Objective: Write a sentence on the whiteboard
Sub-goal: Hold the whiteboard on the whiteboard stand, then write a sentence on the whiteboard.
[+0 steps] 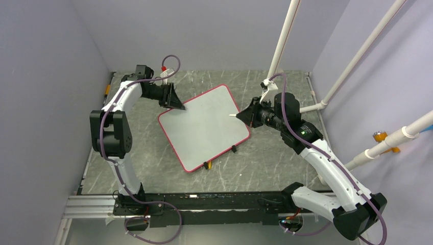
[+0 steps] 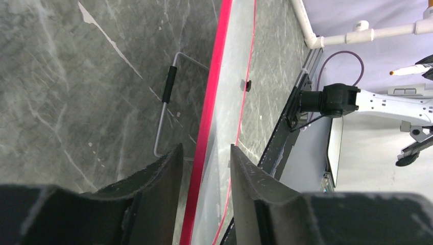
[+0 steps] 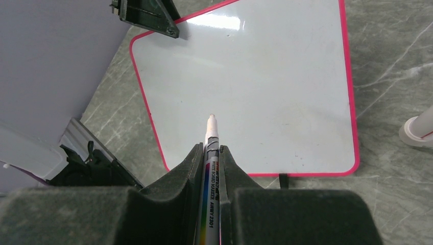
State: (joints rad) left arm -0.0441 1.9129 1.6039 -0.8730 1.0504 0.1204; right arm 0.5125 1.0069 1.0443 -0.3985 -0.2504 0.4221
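The whiteboard (image 1: 204,125) is propped on a stand, turned at an angle, above the grey marble table, white face up inside a thin red-pink frame. Its face is blank; the sentence is not in view. My left gripper (image 1: 176,104) is at the board's far left corner. In the left wrist view its gripper (image 2: 204,155) stands open astride the red edge of the whiteboard (image 2: 224,102). My right gripper (image 3: 211,148) is shut on a white marker (image 3: 212,158). The marker's tip hovers over the whiteboard (image 3: 255,76), close to the middle of the right edge of the board in the top view.
Two small black clips (image 1: 234,149) sit on the board's near edge. The wire stand (image 2: 163,112) shows behind the board. White pipes (image 1: 357,56) rise at the back right. Purple walls close in on the left, back and right. A black rail (image 1: 204,201) runs along the front.
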